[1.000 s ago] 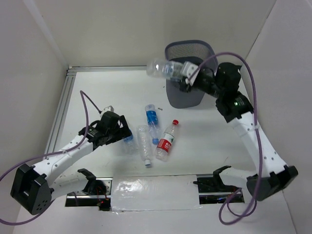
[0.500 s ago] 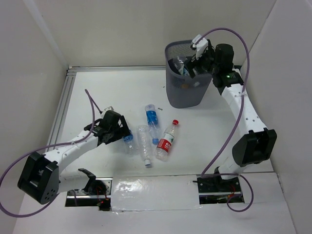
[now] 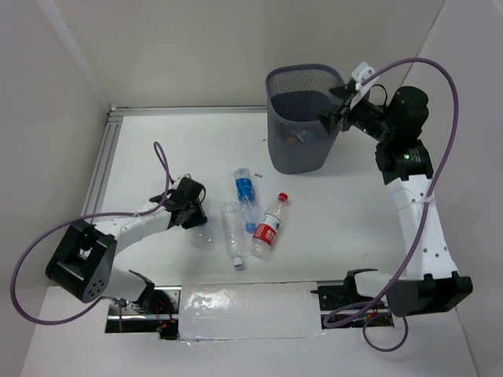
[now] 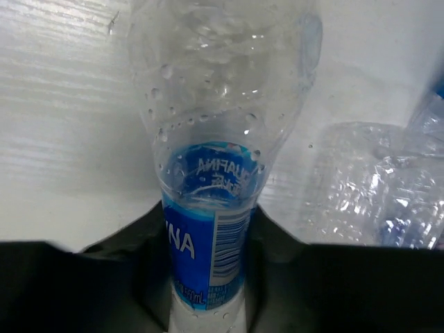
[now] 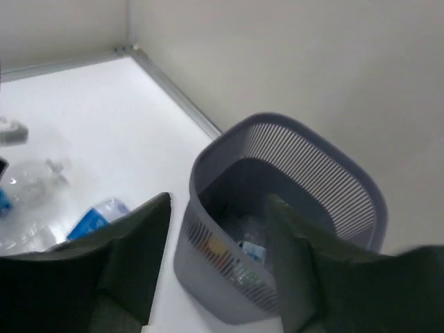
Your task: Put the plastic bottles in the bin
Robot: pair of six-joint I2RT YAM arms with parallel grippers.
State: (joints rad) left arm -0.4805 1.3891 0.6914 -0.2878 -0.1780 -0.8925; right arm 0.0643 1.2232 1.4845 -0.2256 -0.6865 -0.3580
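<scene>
The left gripper [image 4: 208,236] is clamped on a blue-label bottle [image 4: 215,104] lying on the bench [image 3: 338,212], likely for lifting. The right gripper [image 5: 218,205] hangs half open and empty over the bin [image 5: 305,166], where one bottle [image 5: 251,251] lies.

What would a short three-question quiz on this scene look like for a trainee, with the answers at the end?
1. True or false: the right hand holds a bottle.
2. The left hand grips: A) a blue-label bottle, B) a red-capped bottle, C) nothing?
3. How many other bottles lie loose on the table, outside either hand?
Key: 1 false, it is open and empty; 2 A; 3 three.
</scene>
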